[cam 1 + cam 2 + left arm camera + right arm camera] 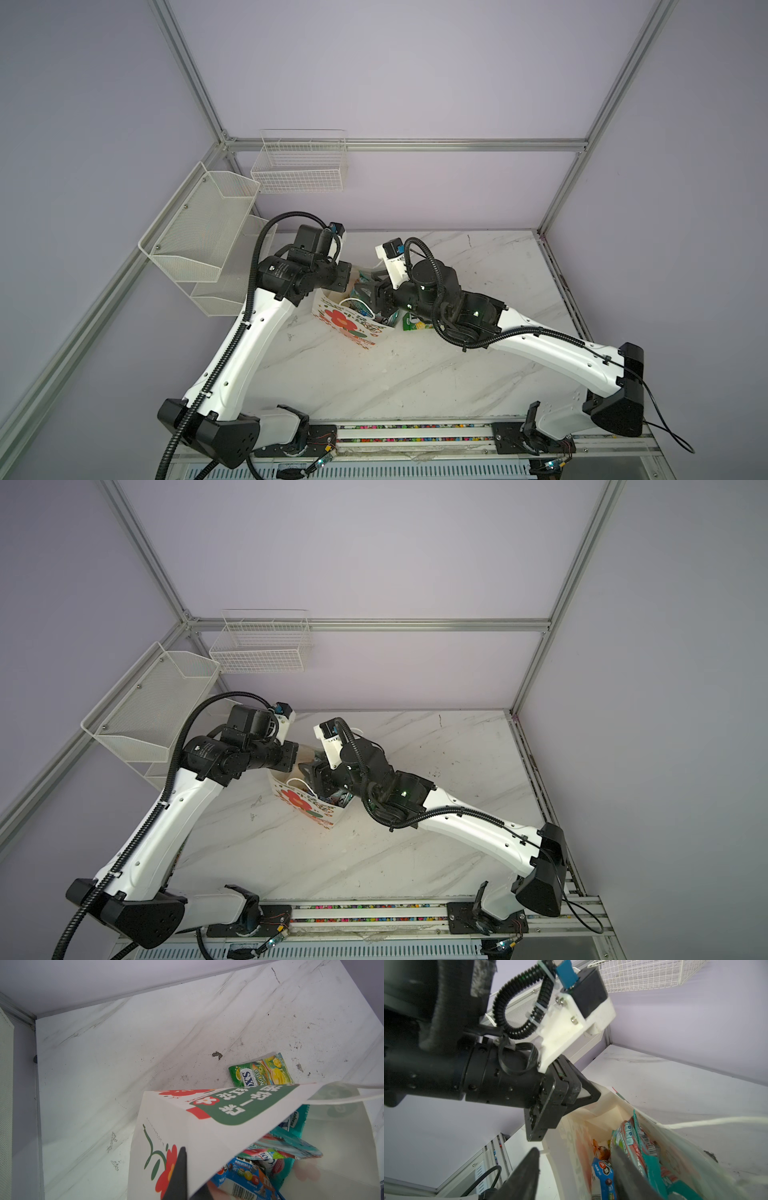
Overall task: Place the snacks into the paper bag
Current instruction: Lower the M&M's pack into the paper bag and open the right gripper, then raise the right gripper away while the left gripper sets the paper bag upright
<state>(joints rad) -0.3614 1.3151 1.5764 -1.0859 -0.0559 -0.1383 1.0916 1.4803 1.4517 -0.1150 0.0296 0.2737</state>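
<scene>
**Bag rim pinched, one packet outside**

Top view: the red-flowered white paper gift bag [345, 326] sits on the marble-veined tabletop [415, 374] — a glossy green-yellow FOX'S packet [415, 325] lies just beside it.

Left wrist: a crinkled teal-red packet [291, 1145] and blue m&m's packet [245, 1176] lie inside.

Right wrist: the left gripper [592, 1096] is clamped on the bag's thin rim; the right gripper [575, 1150] gapes, gripping nothing — above the bag.

White paper gift bag [170, 1126] bears red flowers and a green panel; glossy plastic packets: green-yellow packet [261, 1070], blue packet [234, 1172], teal-red packet [291, 1145].
</scene>
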